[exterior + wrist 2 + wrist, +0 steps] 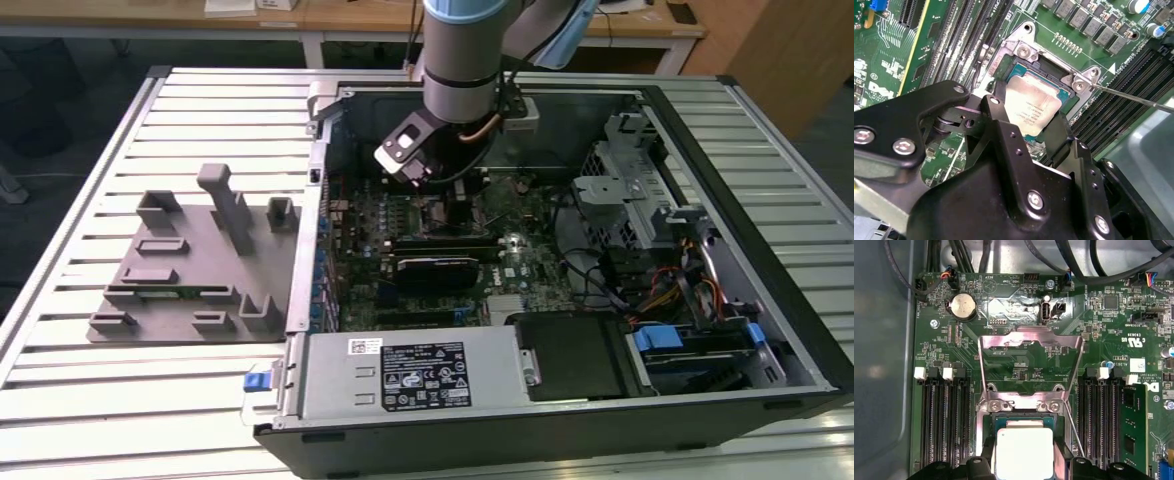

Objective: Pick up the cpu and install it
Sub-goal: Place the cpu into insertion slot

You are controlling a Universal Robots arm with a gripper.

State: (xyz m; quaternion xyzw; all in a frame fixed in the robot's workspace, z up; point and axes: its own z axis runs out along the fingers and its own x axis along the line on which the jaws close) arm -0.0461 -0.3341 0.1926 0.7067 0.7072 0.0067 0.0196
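Observation:
The cpu (pixel 1031 107) is a small square chip with a silver top plate. It lies in the open socket (pixel 1024 52) on the motherboard, level with the socket frame. My gripper (pixel 1029 122) stands straight over it, and its black fingers (pixel 999 117) press against two opposite edges of the chip. In the first wrist view the cpu (pixel 1024 450) sits between the same fingers (pixel 985 460), below the raised metal load plate (pixel 1030 347). In the exterior view the arm (pixel 461 60) reaches down into the open computer case (pixel 561 400).
The thin socket lever (pixel 1134 97) runs close beside the socket. Memory slots (pixel 944 425) flank it, and one slot holds a module (pixel 1131 425). A grey plastic fixture (pixel 200 260) lies on the slatted table at the exterior view's left. The power supply (pixel 400 370) and drive cage (pixel 641 200) crowd the case.

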